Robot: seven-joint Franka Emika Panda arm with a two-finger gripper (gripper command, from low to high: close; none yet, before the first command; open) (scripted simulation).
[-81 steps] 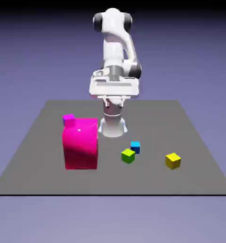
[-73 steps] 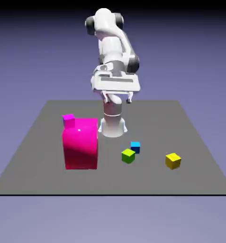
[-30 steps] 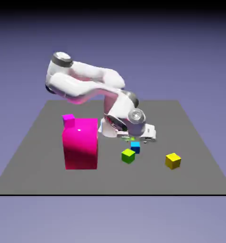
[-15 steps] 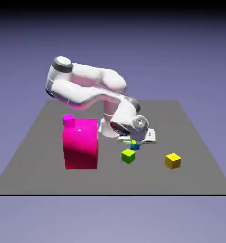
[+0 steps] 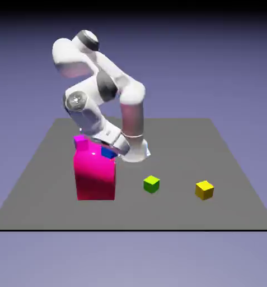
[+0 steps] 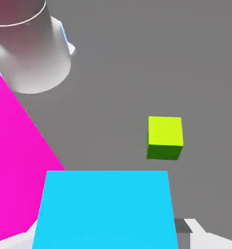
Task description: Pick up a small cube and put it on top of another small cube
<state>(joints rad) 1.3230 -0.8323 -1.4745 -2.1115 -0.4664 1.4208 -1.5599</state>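
The hand (image 5: pixel 108 152) is clamped shut on the small cyan cube (image 6: pixel 105 209), which fills the bottom of the hand view between the fingertips and hangs over the near-right top edge of the big magenta block (image 5: pixel 94 171). The small magenta cube (image 5: pixel 81 142) sits at that block's far corner, toward the exterior view's left of the hand and just beside it. The carry probably has to run leftward and slightly up, clear of the green cube (image 5: pixel 151 184) and yellow cube (image 5: pixel 204 189) on the counter (image 5: pixel 225 168).

Four small cubes—blue (image 5: pixel 108 152), pink (image 5: pixel 81 142), green (image 5: pixel 151 184), yellow (image 5: pixel 204 189)—and one big magenta block (image 5: pixel 94 176).
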